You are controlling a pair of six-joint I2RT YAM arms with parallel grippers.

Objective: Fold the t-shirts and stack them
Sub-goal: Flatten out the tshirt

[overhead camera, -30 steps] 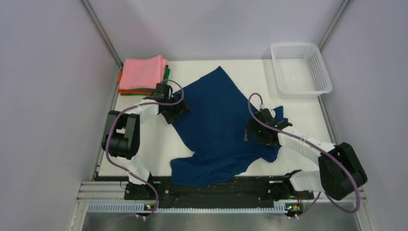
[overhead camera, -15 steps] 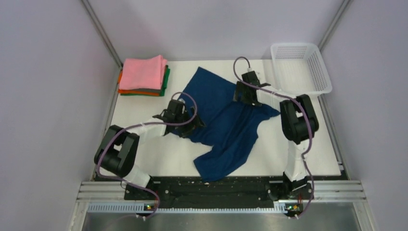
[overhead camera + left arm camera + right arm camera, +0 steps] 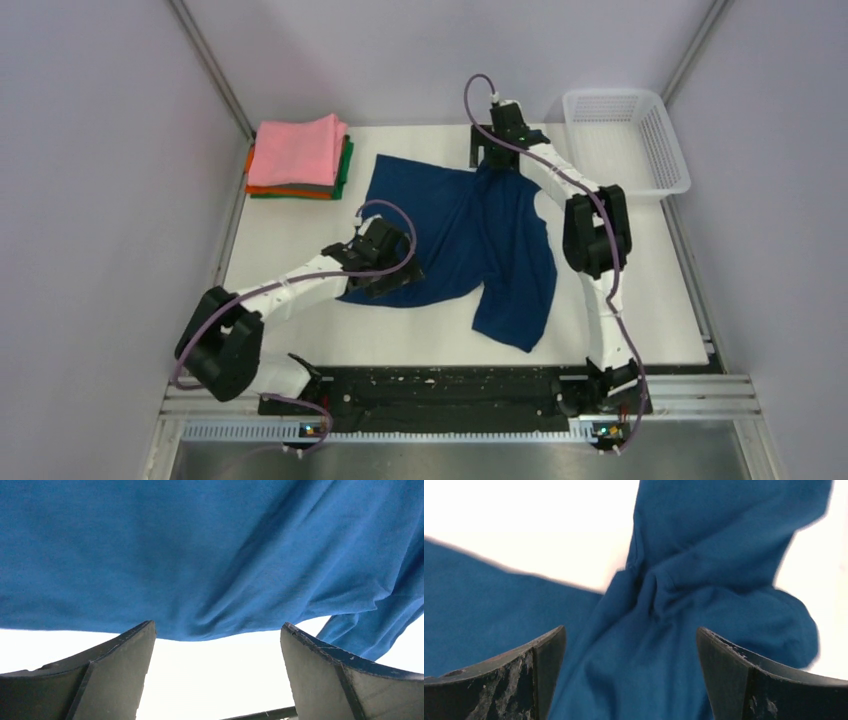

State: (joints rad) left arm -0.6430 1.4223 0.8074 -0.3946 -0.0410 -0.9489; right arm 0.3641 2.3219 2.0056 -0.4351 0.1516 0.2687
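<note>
A dark navy t-shirt (image 3: 460, 225) lies spread and rumpled across the middle of the white table, one part trailing toward the near right. My left gripper (image 3: 392, 268) sits low at the shirt's near left hem. In the left wrist view the left gripper (image 3: 217, 630) is open, with bare table between its fingers and the navy t-shirt's (image 3: 200, 555) edge just past the tips. My right gripper (image 3: 492, 155) reaches to the shirt's far edge. In the right wrist view the right gripper (image 3: 630, 632) is open above bunched folds of the t-shirt (image 3: 704, 540). A stack of folded t-shirts (image 3: 298, 155), pink on top, rests at the back left.
A white mesh basket (image 3: 625, 140) stands at the back right corner. Grey walls close in the table (image 3: 280, 240) on three sides. The black rail with both arm bases (image 3: 440, 390) runs along the near edge.
The navy shirt still lies across the middle of the table, spread out. My right arm swung from mid-right to the far edge. My left gripper moved nearer and rightward to the hem.
</note>
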